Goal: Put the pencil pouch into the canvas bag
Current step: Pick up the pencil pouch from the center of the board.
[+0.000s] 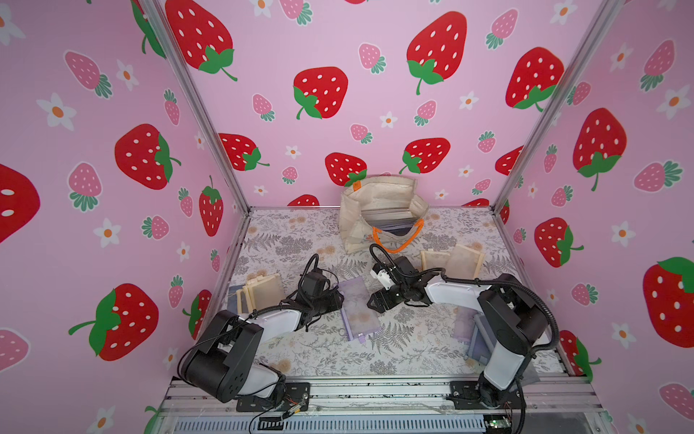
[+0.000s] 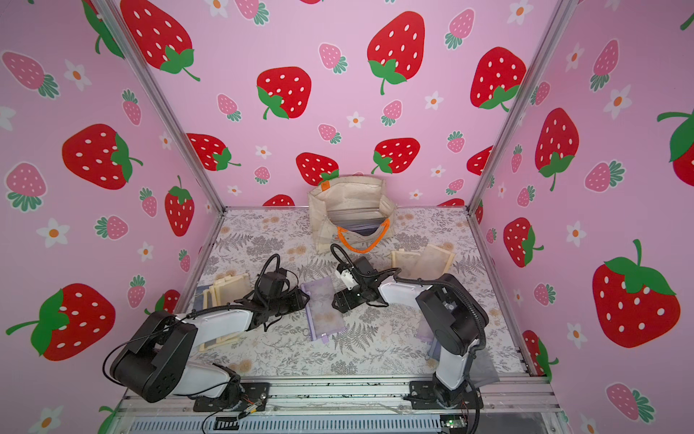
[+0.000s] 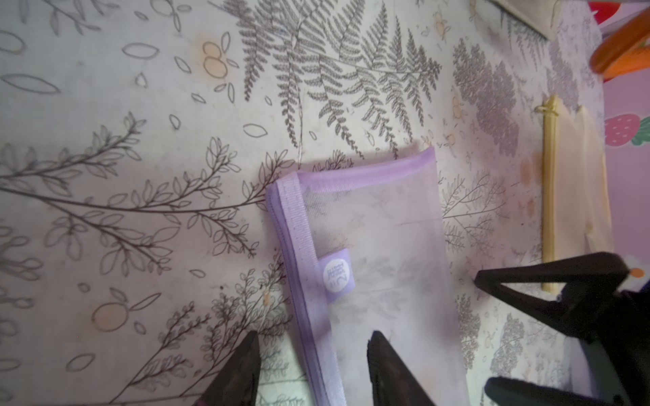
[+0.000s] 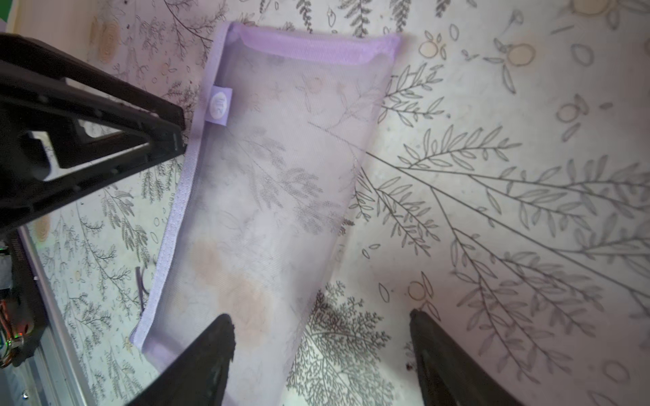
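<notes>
The lilac mesh pouch (image 1: 356, 308) lies flat in the middle of the tabletop (image 1: 413, 349), between the two arms and well short of the bag (image 1: 375, 203). The bag stands upright at the back wall with its mouth open and an orange handle (image 1: 398, 242) drooping over its near rim. The left fingers (image 3: 242, 372) are spread and straddle the pouch's banded long edge, just past its small label (image 3: 337, 277). One tip is over bare tabletop and the other over the mesh; whether they touch the pouch I cannot tell. The right fingers (image 4: 207, 355) are spread wider at the opposite long side, one tip over the mesh and one over bare tabletop, pinching nothing. Cream pouches lie to the left (image 1: 259, 291) and to the right (image 1: 454, 259).
</notes>
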